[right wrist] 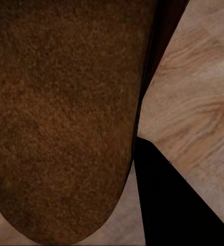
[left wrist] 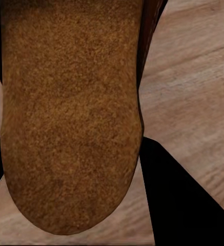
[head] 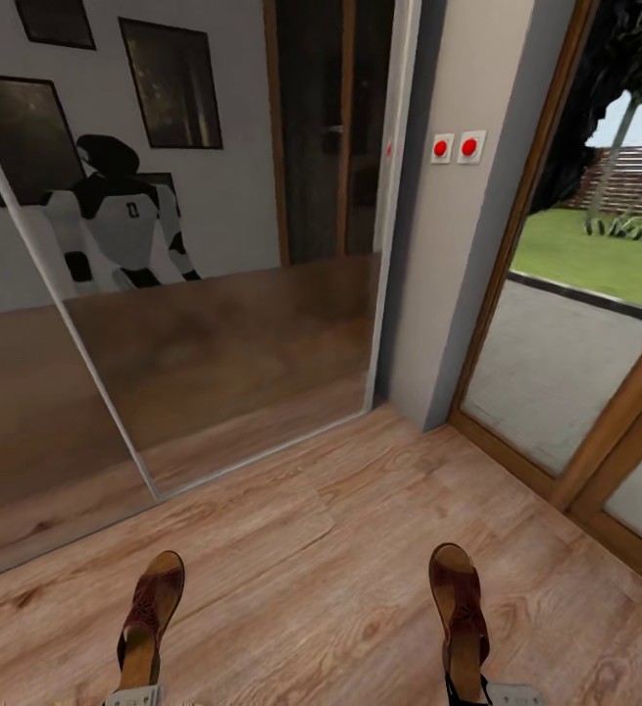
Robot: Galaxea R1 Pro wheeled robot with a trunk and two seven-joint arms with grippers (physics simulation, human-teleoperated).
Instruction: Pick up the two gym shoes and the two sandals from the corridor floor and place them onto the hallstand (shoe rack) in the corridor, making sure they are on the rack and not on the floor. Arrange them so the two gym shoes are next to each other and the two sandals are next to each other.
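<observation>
In the head view, two dark reddish-brown sandals stick forward from the lower edge of the frame, each carried at its heel end above the corridor floor (head: 360,549). The left sandal (head: 149,613) sits at about 7 o'clock, its toe tilted a little toward 1 o'clock; the right sandal (head: 460,613) sits at about 5 o'clock, toe pointing nearly to 12. Well apart, they lie roughly parallel, woven straps up. Just behind each heel a scrap of pale grey hardware peeks in at the frame's bottom edge, so the arms reach low and forward with wrists near level, though little of them is visible. In the left wrist view the left sandal's (left wrist: 70,118) fuzzy tan sole lies close against the camera, and a black finger (left wrist: 186,205) of the left claw stands beside it over wood planks. In the right wrist view the right sandal's (right wrist: 60,118) darker sole is just as near, with a black finger (right wrist: 173,200) of the right claw alongside. Each claw appears clamped on its sandal's heel. At 10 o'clock a mirrored sliding door (head: 193,324) reflects the white robot; at 2 o'clock stand two red wall switches (head: 456,148) and a glass door (head: 575,324).
</observation>
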